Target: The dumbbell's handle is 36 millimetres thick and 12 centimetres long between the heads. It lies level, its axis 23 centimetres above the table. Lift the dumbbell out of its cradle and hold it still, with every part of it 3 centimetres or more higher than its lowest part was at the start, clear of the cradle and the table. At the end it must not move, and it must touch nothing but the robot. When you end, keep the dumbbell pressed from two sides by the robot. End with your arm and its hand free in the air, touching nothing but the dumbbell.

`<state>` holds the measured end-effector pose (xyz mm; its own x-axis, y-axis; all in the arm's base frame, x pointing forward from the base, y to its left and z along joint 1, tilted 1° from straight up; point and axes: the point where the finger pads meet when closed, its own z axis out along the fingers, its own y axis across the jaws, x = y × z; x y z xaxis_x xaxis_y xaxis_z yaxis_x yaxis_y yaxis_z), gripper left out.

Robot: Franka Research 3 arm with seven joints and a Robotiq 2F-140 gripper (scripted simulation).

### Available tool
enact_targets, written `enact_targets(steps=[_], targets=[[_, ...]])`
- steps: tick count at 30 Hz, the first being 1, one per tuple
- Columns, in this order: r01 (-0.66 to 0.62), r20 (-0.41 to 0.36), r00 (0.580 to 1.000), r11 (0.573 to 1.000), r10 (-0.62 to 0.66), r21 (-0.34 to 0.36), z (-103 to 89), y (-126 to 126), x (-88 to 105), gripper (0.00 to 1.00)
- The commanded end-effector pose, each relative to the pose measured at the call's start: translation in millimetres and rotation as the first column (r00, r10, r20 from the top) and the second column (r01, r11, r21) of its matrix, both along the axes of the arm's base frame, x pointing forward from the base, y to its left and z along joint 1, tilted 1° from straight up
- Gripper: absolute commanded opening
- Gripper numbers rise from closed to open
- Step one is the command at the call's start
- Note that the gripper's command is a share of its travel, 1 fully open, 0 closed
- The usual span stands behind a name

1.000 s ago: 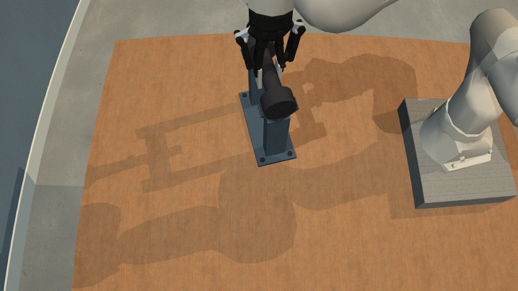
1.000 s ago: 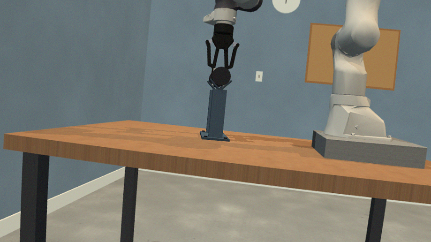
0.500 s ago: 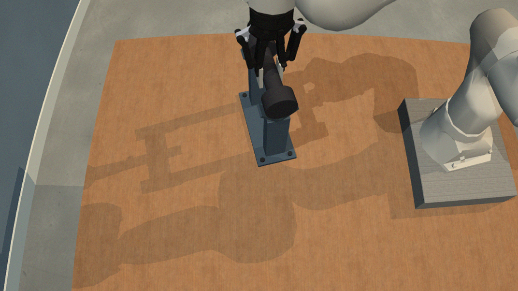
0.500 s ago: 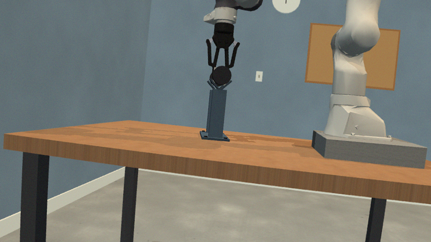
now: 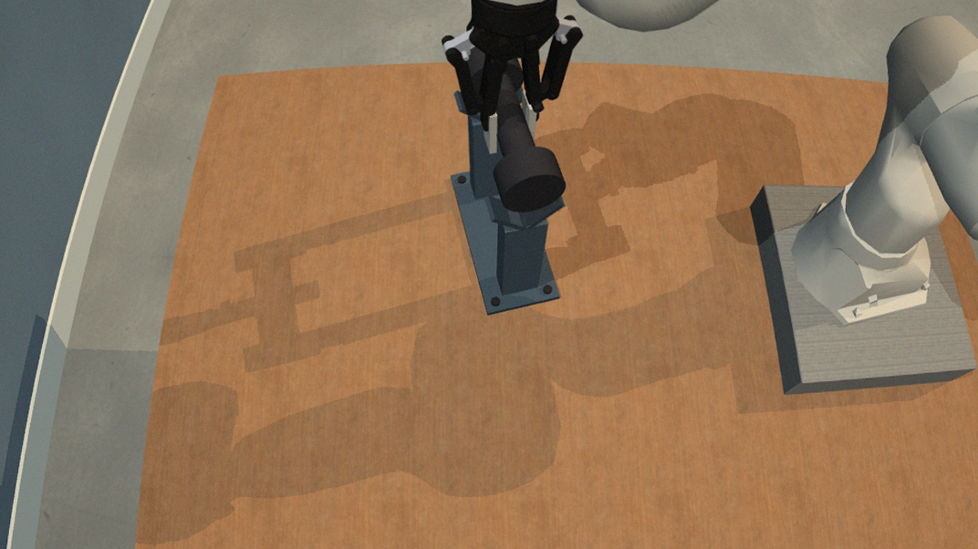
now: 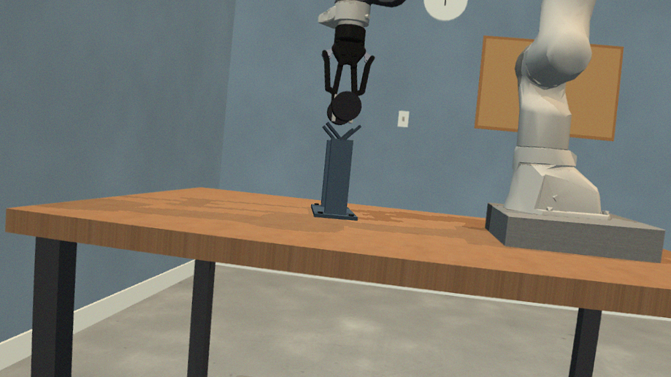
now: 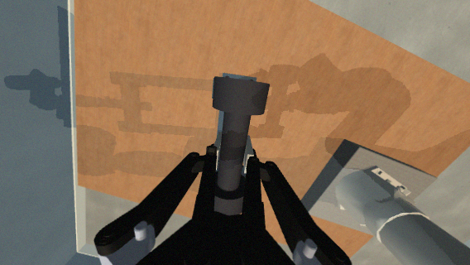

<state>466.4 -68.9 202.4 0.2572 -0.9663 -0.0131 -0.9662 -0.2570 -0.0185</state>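
Observation:
The dark dumbbell [image 5: 529, 179] [image 6: 345, 107] [image 7: 240, 97] lies level in my gripper [image 5: 511, 116] [image 6: 345, 97] [image 7: 232, 152], which is shut on its handle from two sides. In the side view the dumbbell hangs just above the V fork of the blue cradle post [image 5: 519, 255] [image 6: 336, 175]. Its underside is about level with the fork tips, with a small gap to the bottom of the V. The far head is partly hidden behind the near head. The cradle stands bolted upright on the wooden table [image 5: 335, 194] [image 6: 259, 246].
The arm's grey base block [image 5: 876, 351] [image 6: 573, 234] stands on the table to the right of the cradle. The arm's lower links rise above it. The table edge runs along the left, and the floor lies beyond it.

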Motion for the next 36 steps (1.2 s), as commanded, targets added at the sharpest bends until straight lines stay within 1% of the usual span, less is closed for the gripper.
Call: enact_targets(steps=[1,8,10,23,36], targets=[[0.004,0.002,1.0,1.0,-0.004,-0.003,14.4,-1.0,0.5,0.0],[0.004,0.002,1.0,1.0,-0.004,-0.003,34.1,-1.2,0.1,0.0],[0.004,0.002,1.0,1.0,-0.004,-0.003,34.1,-1.2,0.1,0.0],[0.004,0.002,1.0,1.0,-0.004,-0.003,64.0,-1.6,-0.4,0.0],[0.004,0.002,1.0,1.0,-0.004,-0.003,77.2,-1.8,-1.0,0.0]])
